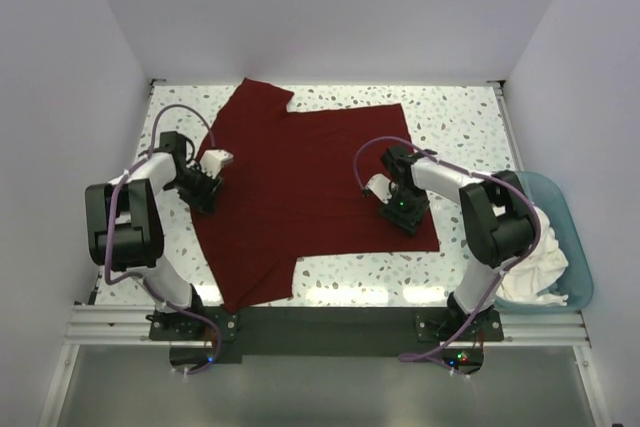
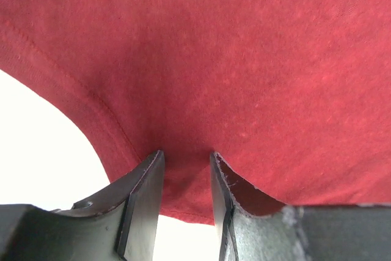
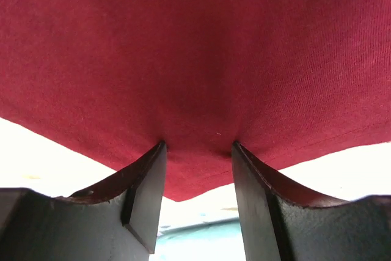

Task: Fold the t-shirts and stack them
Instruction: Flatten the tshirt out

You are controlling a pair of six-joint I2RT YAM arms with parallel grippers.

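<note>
The maroon t-shirt lies spread flat on the speckled table. My left gripper rests on its left edge. In the left wrist view the jaws stand apart, the gripper pressing its tips into the red cloth, with a small fold between them. My right gripper is at the shirt's lower right part. In the right wrist view the jaws are wider apart, the gripper touching the cloth close to its hem. The white t-shirt lies crumpled in the tub.
A light blue plastic tub stands off the table's right front corner; a strip of it shows in the right wrist view. White walls close in the table at the back and on both sides.
</note>
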